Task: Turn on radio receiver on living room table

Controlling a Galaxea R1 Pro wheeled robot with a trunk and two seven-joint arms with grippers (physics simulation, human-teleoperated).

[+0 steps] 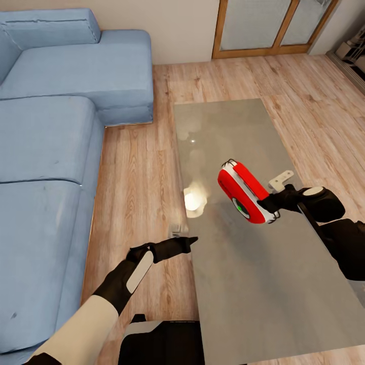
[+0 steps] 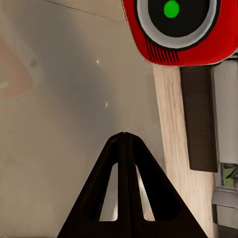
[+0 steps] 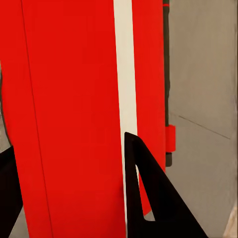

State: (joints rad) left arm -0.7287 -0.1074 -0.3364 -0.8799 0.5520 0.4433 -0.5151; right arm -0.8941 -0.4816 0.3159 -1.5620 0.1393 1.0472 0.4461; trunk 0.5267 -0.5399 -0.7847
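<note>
A blue sofa is seen on the wood floor, beyond the left gripper. The grey table is spread under both grippers. The red radio receiver is pinched between the right gripper's fingers, raised off the tabletop, its dial lit green. The left gripper's fingers are pressed together, well short of the radio.
</note>
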